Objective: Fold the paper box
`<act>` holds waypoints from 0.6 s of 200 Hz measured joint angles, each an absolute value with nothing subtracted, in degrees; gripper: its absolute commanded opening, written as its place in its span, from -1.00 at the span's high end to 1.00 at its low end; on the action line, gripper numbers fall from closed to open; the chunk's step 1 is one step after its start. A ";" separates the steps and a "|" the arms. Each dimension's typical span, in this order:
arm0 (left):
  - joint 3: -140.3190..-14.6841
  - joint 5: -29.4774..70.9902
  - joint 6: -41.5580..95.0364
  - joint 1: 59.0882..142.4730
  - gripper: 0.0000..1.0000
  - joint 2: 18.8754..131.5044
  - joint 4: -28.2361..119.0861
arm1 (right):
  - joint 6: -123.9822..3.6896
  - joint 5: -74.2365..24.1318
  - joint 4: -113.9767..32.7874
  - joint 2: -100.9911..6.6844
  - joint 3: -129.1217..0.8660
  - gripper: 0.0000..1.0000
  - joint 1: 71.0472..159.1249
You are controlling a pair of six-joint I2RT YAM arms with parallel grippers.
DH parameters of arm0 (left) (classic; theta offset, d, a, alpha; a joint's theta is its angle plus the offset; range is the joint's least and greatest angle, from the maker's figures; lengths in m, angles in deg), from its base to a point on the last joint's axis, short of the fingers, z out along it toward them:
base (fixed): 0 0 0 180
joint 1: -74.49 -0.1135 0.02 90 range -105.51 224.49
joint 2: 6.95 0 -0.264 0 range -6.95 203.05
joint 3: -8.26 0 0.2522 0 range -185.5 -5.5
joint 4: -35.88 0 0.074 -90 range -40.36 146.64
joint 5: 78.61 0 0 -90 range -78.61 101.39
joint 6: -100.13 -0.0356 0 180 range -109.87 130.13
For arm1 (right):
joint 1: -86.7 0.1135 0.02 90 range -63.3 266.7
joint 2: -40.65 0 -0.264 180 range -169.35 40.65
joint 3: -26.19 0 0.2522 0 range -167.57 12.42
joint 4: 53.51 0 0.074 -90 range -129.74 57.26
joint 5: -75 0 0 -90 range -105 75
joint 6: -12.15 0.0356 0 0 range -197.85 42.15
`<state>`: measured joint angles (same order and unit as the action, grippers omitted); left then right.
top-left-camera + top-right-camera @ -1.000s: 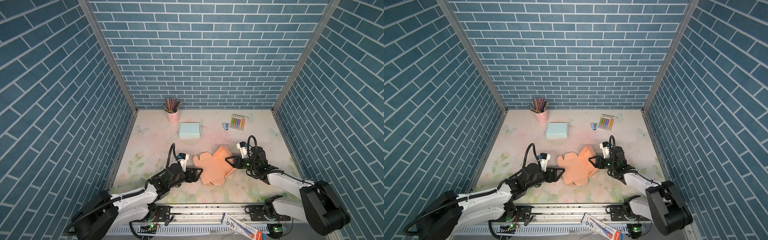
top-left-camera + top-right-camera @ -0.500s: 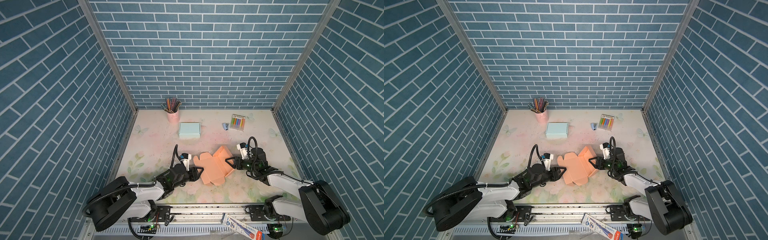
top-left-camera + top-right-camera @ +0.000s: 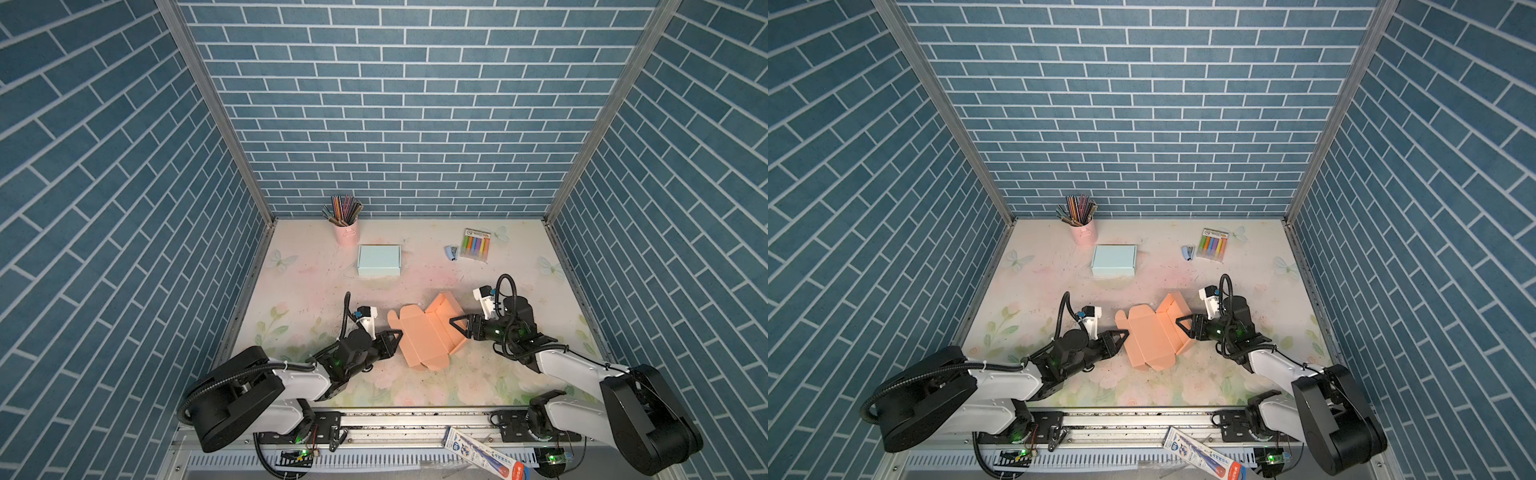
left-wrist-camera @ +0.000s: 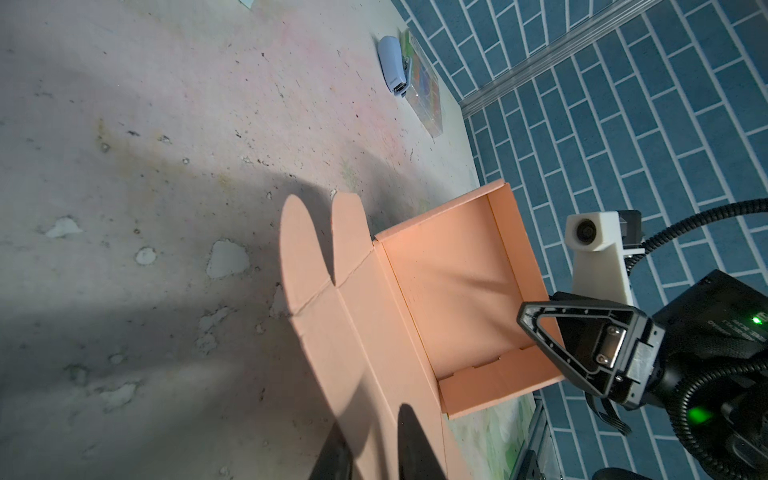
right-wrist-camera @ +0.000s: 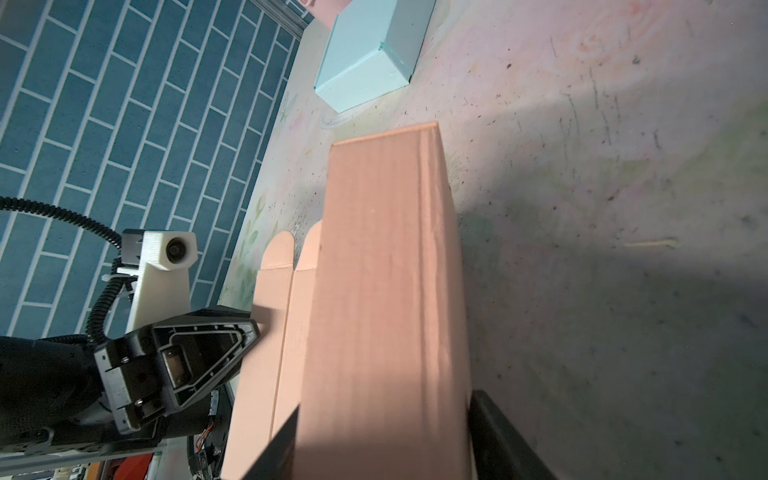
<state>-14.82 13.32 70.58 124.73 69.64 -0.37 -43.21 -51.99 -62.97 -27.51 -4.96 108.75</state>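
Note:
The orange paper box (image 3: 424, 336) (image 3: 1154, 336) lies half folded at the middle front of the table, one end wall raised and its long flap with two rounded tabs flat. My left gripper (image 3: 397, 334) (image 3: 1123, 334) meets the flap's near edge. In the left wrist view the flap (image 4: 365, 316) runs between its two dark fingers, which are closing on it: left gripper (image 4: 370, 424) nearly shut. My right gripper (image 3: 455, 324) (image 3: 1179, 322) is at the raised wall. In the right wrist view that wall (image 5: 382, 291) fills the gap between the fingers of the right gripper (image 5: 386, 401).
A closed light blue box (image 3: 379, 259) sits behind the orange one. A pink cup of pencils (image 3: 346, 232) stands at the back wall. A marker pack (image 3: 476, 245) and a small stapler (image 3: 452, 252) lie back right. Brick walls close in three sides.
My left arm reached in to the flap's edge and its wide-open jaws nearly closed onto the flap. The right arm and the box have hardly moved.

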 measured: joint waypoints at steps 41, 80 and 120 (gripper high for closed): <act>-14.82 12.84 71.74 124.75 0.76 70.54 -1.69 | -43.56 -52.50 -62.44 -25.59 -4.92 -0.29 108.70; -14.84 12.40 72.11 124.77 0.86 69.43 -1.05 | -44.70 -53.22 -61.42 -21.55 -4.46 -0.47 108.70; -15.89 12.14 70.14 124.75 0.90 64.46 3.67 | -45.53 -53.24 -60.76 -16.65 -4.04 -0.53 108.70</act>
